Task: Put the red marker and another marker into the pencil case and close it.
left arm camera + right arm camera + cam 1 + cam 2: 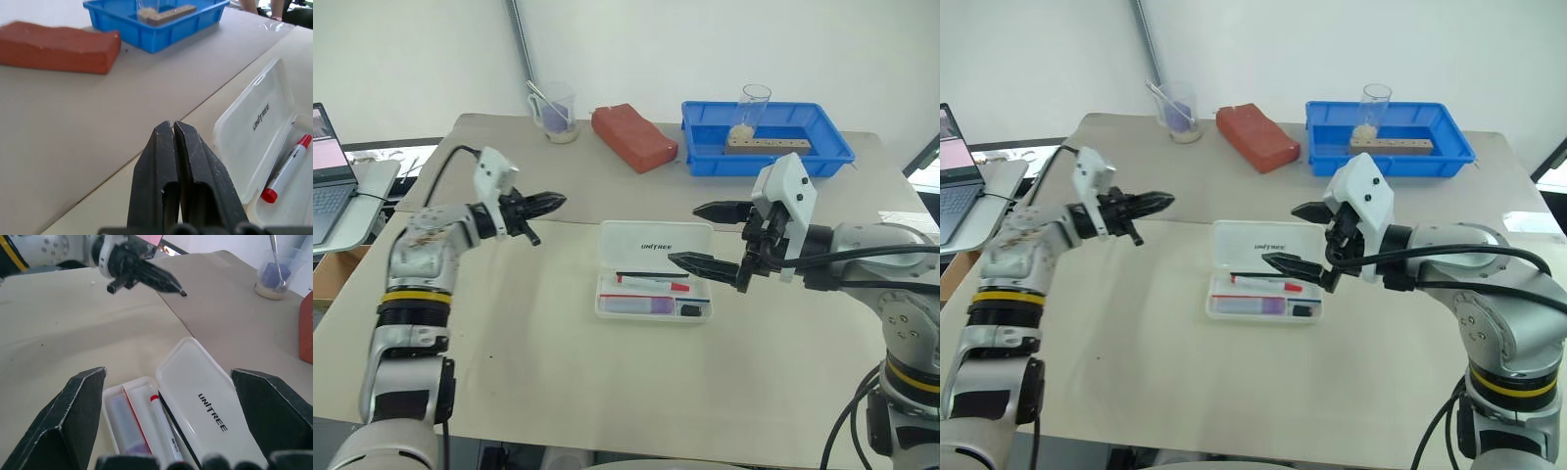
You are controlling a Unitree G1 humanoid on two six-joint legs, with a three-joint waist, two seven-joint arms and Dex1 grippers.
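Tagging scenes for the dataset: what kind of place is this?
Probably a lab or test bench: plain table against a white wall, a laptop on a side stand, and staged props like the blue tray and red brick.

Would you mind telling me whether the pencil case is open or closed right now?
Open. The pencil case has its UNITREE lid folded back flat on the table, and the red marker lies exposed in the tray.

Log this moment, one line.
pencil case: lid open | red marker: inside | purple marker: inside | left gripper: shut, empty | right gripper: open, empty
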